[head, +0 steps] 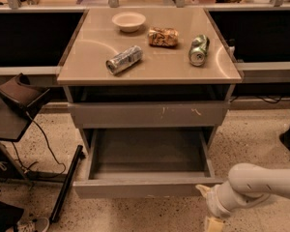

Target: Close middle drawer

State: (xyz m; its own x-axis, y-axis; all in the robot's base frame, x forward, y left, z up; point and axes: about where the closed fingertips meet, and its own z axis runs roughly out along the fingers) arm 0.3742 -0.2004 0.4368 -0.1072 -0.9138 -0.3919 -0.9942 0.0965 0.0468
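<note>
The middle drawer (145, 188) is pulled far out of the cabinet. Its plain grey front faces me and its inside is empty. Above it, the top drawer front (135, 115), with pale scratches on its right half, stands slightly out under the tabletop. My gripper (208, 207) is at the bottom right, low and just in front of the right end of the middle drawer's front. It is open and holds nothing. One pale fingertip (201, 189) is close to the drawer's front right corner. The white forearm (261, 180) comes in from the right edge.
On the cabinet top (87, 57) lie a white bowl (129, 21), a silver can (124, 59), a green can (198, 49) and a snack bag (163, 36). A dark stand (17, 100) with cables and a black pole (66, 182) is on the floor at the left.
</note>
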